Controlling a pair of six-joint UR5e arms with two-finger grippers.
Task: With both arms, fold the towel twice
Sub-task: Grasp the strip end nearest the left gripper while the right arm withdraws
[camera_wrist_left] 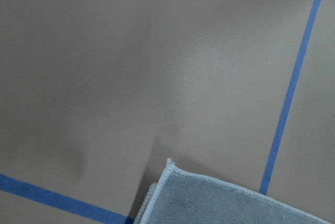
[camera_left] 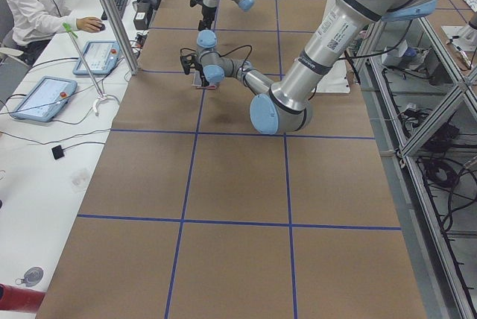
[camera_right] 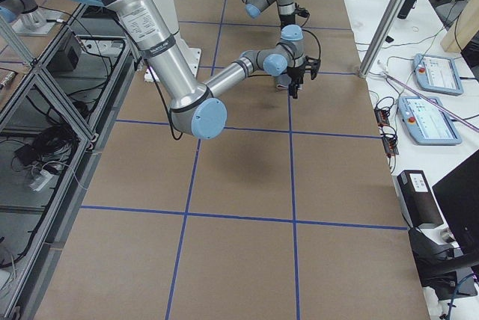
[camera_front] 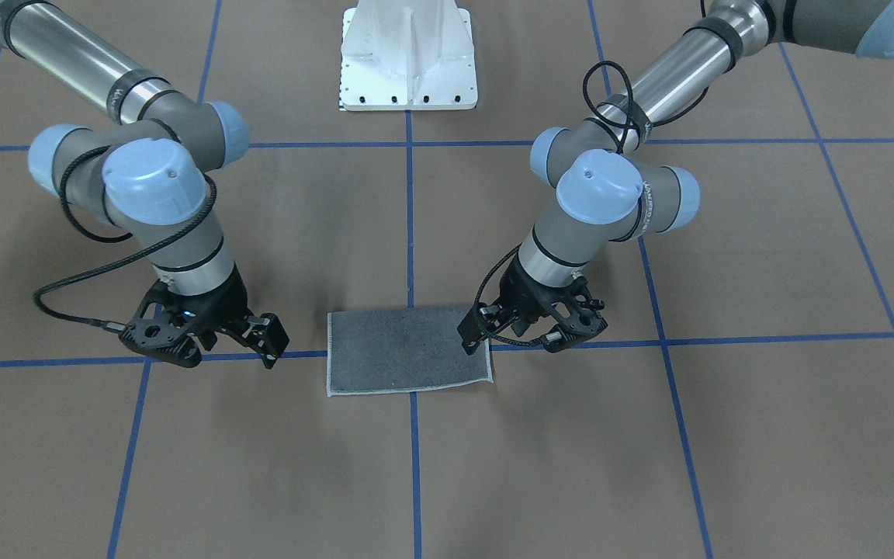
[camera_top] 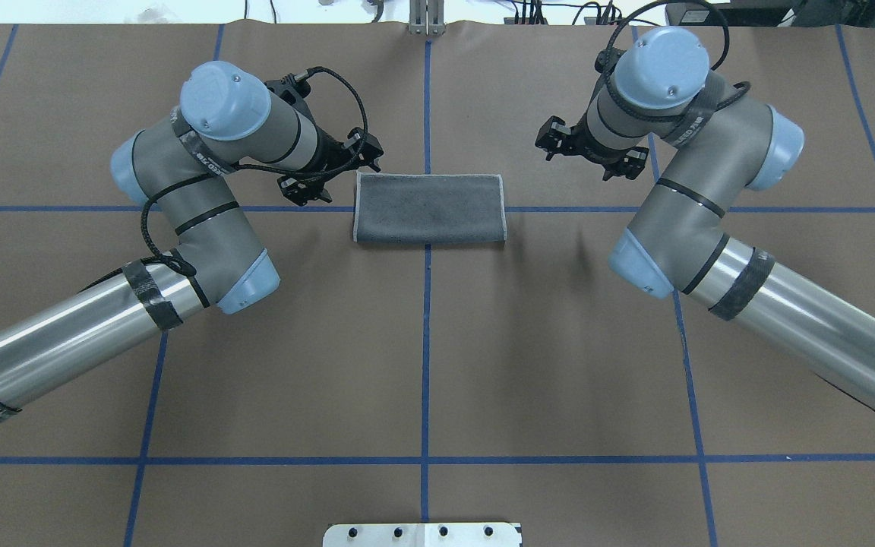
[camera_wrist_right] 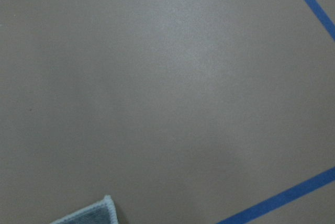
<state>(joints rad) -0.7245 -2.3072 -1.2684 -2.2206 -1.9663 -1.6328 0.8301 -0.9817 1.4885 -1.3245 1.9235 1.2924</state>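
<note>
Towel [camera_top: 430, 209] flat on the bench [camera_top: 559, 365], grey face up, halved into a rectangle, so one fold judged done and one left. Lies across the middle blue tape line [camera_top: 426, 342], between the bench's centre and its long edge on the operators' side, well away from every corner. Long sides parallel to that edge, a short end turned toward each arm. Two layers visible at the corner in the left wrist view, light stitched edging [camera_wrist_left: 163, 179] stacked on itself. No pink on show there, probably tucked inside the fold. Bent low at the towel's left short end, the left arm [camera_top: 210, 220], with the left jaws spread wide and empty. One finger drawn over that end in the front view, though touching or hovering cannot be told. Mirrored on the other side, the right arm [camera_top: 680, 205], with the right jaws likewise spread and gripping nothing. Clearly apart from the right short end, only a sliver of towel corner at the bottom of its wrist view. Reads as a flanking stance for the second fold, one short end to be carried over onto the other. Calls for both layers pinched together, otherwise a risk of the top layer peeling back.
</note>
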